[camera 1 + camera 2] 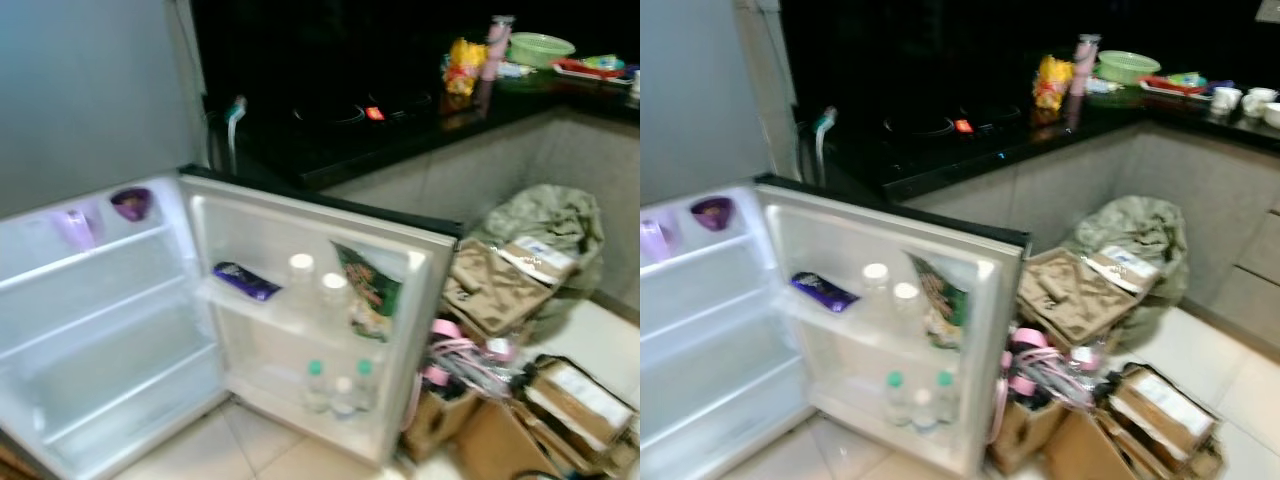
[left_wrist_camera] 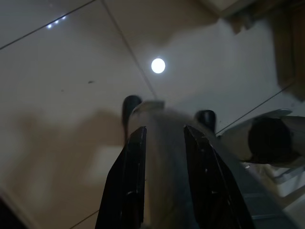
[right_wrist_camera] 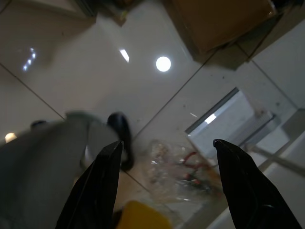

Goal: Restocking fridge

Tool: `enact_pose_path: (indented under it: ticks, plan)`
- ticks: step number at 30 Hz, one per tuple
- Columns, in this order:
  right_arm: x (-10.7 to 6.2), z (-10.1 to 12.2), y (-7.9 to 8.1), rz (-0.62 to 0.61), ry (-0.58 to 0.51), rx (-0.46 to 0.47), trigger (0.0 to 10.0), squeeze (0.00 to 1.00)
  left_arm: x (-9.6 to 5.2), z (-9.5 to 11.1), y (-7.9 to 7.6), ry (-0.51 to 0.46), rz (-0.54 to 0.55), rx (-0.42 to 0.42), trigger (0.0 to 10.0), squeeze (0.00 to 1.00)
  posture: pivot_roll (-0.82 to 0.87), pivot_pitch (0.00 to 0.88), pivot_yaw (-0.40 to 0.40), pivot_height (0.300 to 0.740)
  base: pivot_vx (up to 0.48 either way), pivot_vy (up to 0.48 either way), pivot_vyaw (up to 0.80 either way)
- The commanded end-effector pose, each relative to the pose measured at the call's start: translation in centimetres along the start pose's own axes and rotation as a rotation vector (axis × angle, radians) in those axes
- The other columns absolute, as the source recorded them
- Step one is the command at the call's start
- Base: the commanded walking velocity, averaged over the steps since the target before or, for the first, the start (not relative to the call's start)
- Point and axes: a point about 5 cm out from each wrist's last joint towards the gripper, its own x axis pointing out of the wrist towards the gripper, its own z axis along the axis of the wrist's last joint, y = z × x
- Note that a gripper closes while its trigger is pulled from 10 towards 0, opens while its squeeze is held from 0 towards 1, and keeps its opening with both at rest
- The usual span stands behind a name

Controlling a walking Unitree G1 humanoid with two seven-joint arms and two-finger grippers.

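The small fridge [image 1: 100, 330] stands open on the left, lit inside, with a purple cup [image 1: 131, 204] on its top shelf. Its door [image 1: 400, 250] swings toward me. The upper door shelf carries a purple packet [image 1: 244, 281], two white-capped bottles [image 1: 301, 275] and a green snack bag [image 1: 370, 290]. Small green-capped bottles [image 1: 316, 385] stand in the lower door shelf. My left gripper [image 2: 164, 133] hangs over the tiled floor, narrowly open and holding nothing. My right gripper [image 3: 167, 148] hangs wide open above a clear plastic bag [image 3: 178, 167] lying on the floor.
Cardboard boxes [image 1: 560, 400], pink straps [image 1: 450, 345] and a grey-green sack [image 1: 550, 225] crowd the floor right of the door. Behind runs a black counter [image 1: 400, 130] with a yellow pack [image 1: 462, 62], a pink bottle [image 1: 495, 45] and a green bowl [image 1: 540, 47].
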Motion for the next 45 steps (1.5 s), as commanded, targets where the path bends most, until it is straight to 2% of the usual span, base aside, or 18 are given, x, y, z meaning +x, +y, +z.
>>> enact_pose_path:
  ticks: [1, 7, 15, 16, 20, 22, 24, 25, 27, 30, 32, 34, 35, 36, 37, 38, 40, 45]
  plan:
    - [0.2, 1.1, 0.6, 0.054, -0.043, -0.045, 10.0, 0.0, -0.1, -0.4, 0.2, 0.01, 0.015, -0.013, 10.0, 0.0, -0.11, 0.004, 0.01, 0.74, 0.0, 0.0, 0.8]
    - [0.2, 1.5, 0.7, 0.074, -0.054, -0.035, 10.0, 0.0, -0.1, -0.4, 0.2, 0.015, 0.011, -0.014, 10.0, 0.0, -0.11, 0.004, 0.01, 0.74, 0.0, 0.0, 0.8]
    - [0.1, 2.1, -0.2, 0.011, -0.106, 0.047, 10.0, 0.0, -0.1, -0.5, 0.2, 0.02, 0.011, -0.013, 10.0, 0.0, -0.11, 0.003, 0.012, 0.74, 0.0, 0.0, 0.4]
    - [-0.2, 3.5, -1.6, -0.061, -0.18, 0.147, 10.0, 0.0, -0.2, -0.5, 0.2, 0.021, 0.01, -0.014, 10.0, 0.0, -0.11, 0.006, 0.013, 0.74, 0.0, 0.0, 0.0]
    - [-0.7, 5.2, -3.8, -0.171, -0.264, 0.243, 10.0, 0.0, -0.2, -0.6, 0.2, 0.021, 0.009, -0.013, 10.0, 0.0, -0.11, 0.006, 0.013, 0.74, 0.0, 0.0, 0.0]
    - [-1.6, 7.6, -5.9, -0.222, -0.388, 0.405, 10.0, 0.0, -0.2, -0.6, 0.3, 0.021, 0.009, -0.014, 10.0, 0.0, -0.1, 0.013, 0.017, 0.74, 0.0, 0.0, 0.0]
    - [-2.6, 10.4, -7.6, -0.203, -0.539, 0.569, 10.0, 0.0, -0.3, -0.7, 0.5, 0.023, 0.01, -0.013, 10.0, 0.0, -0.1, 0.024, 0.021, 0.74, 0.0, 0.0, 0.0]
    - [-2.6, 10.4, -7.6, -0.203, -0.539, 0.569, 10.0, 0.0, -0.3, -0.7, 0.5, 0.023, 0.01, -0.013, 10.0, 0.0, -0.1, 0.024, 0.021, 0.74, 0.0, 0.0, 0.0]
    - [-3.6, 13.4, -8.4, -0.132, -0.675, 0.649, 10.0, 0.0, -0.4, -0.9, 0.6, 0.028, 0.012, -0.01, 10.0, 0.0, -0.1, 0.039, 0.025, 0.74, 0.0, 0.0, 0.0]
    - [-4.2, 15.1, -8.7, -0.085, -0.747, 0.675, 10.0, 0.0, -0.5, -1.1, 0.7, 0.032, 0.012, -0.007, 10.0, 0.0, -0.09, 0.042, 0.026, 0.74, 0.0, 0.0, 0.0]
    - [-5.3, 17.8, -9.0, -0.019, -0.858, 0.696, 10.0, 0.0, -0.7, -1.4, 1.0, 0.04, 0.013, -0.002, 10.0, 0.0, -0.09, 0.059, 0.033, 0.74, 0.0, 0.0, 0.0]
    - [-5.3, 17.8, -9.0, -0.019, -0.858, 0.696, 10.0, 0.0, -0.7, -1.4, 1.0, 0.04, 0.013, -0.002, 10.0, 0.0, -0.09, 0.059, 0.033, 0.74, 0.0, 0.0, 0.0]
    - [-6.0, 19.4, -9.0, -0.002, -0.907, 0.684, 3.7, 0.0, -0.8, -1.8, 1.1, 0.05, 0.013, 0.006, 10.0, 0.0, -0.09, 0.07, 0.036, 0.74, 0.0, 0.0, 0.0]
    - [-6.6, 20.8, -9.1, 0.011, -0.953, 0.689, 0.0, 0.0, -0.9, -2.1, 1.2, 0.06, 0.012, 0.013, 10.0, 0.0, -0.08, 0.081, 0.037, 0.74, 0.0, 0.0, 0.0]
    - [-6.6, 20.8, -9.1, 0.011, -0.953, 0.689, 0.0, 0.0, -0.9, -2.1, 1.2, 0.06, 0.012, 0.013, 10.0, 0.0, -0.08, 0.081, 0.037, 0.74, 0.0, 0.0, 0.0]
    - [-7.7, 23.0, -9.2, 0.044, -1.022, 0.705, 0.0, 0.0, -1.1, -2.5, 1.3, 0.07, 0.008, 0.022, 10.0, 0.0, -0.08, 0.082, 0.037, 0.74, 0.0, 0.0, 0.0]
    - [-8.3, 24.3, -9.1, 0.074, -1.061, 0.712, 0.0, 0.0, -1.1, -2.5, 1.3, 0.071, 0.006, 0.025, 10.0, 0.0, -0.07, 0.088, 0.036, 0.74, 0.0, 0.0, 0.0]
    - [-9.4, 26.2, -8.7, 0.148, -1.127, 0.71, 0.0, 0.0, -1.2, -2.4, 1.5, 0.065, 0.006, 0.03, 10.0, 0.0, -0.06, 0.084, 0.038, 0.74, 0.0, 0.0, 0.0]
